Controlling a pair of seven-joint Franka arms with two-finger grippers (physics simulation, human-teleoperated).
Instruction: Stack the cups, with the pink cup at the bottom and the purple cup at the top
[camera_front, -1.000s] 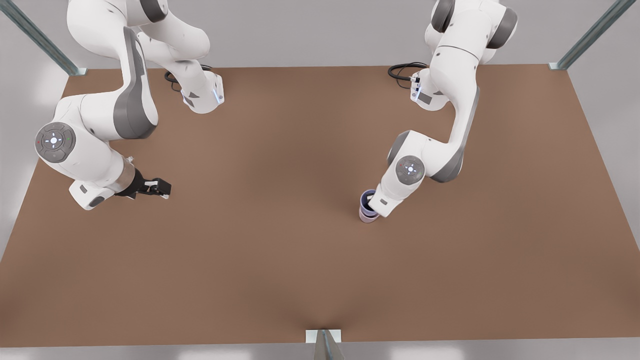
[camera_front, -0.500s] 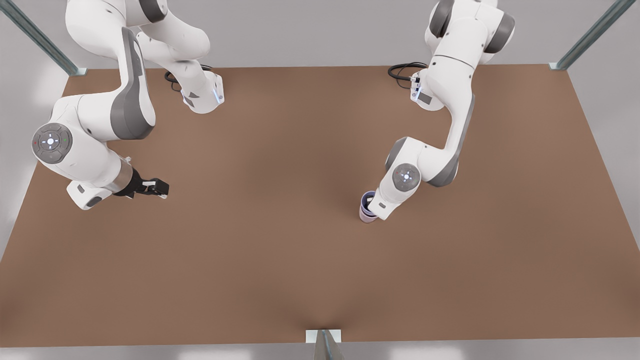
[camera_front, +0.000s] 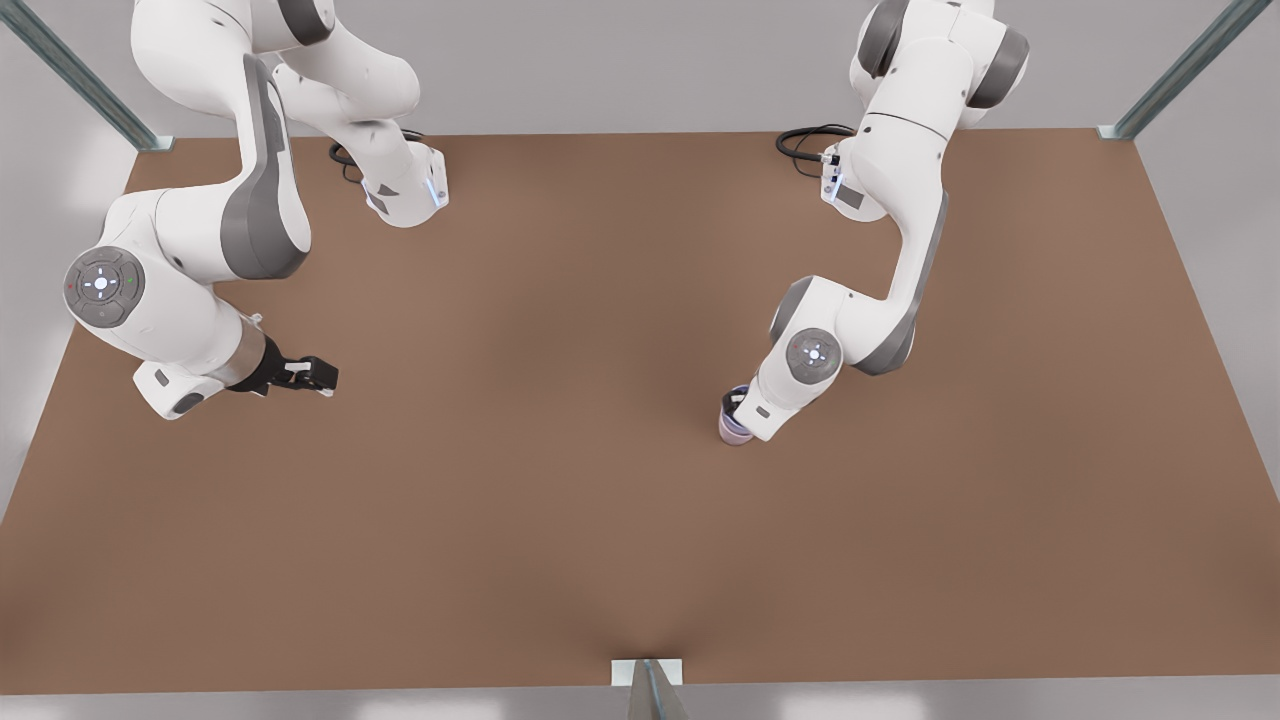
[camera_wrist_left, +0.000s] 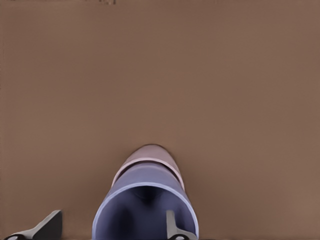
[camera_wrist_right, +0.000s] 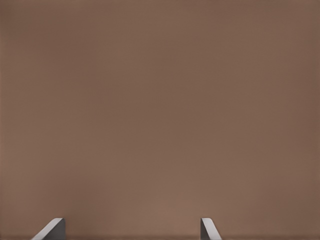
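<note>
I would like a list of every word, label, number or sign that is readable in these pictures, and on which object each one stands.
No readable text.
Purple cup, nested in the pink cup: plain, no print.
Left tool, at the cups, fingers apart with one inside the purple cup's rim: no marking.
Right tool, waiting open over the bare table: no marking.
Round arm joint caps: small lit dots, no letters.

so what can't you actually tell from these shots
- Pink cup: in the front view the arm's wrist covers most of it; in the left wrist view the purple cup nested inside hides all but a band.
- Left hand: open at the purple cup's rim, cut off by the wrist view's edge.
- Right hand, waiting open: its height above the table is unclear.
</note>
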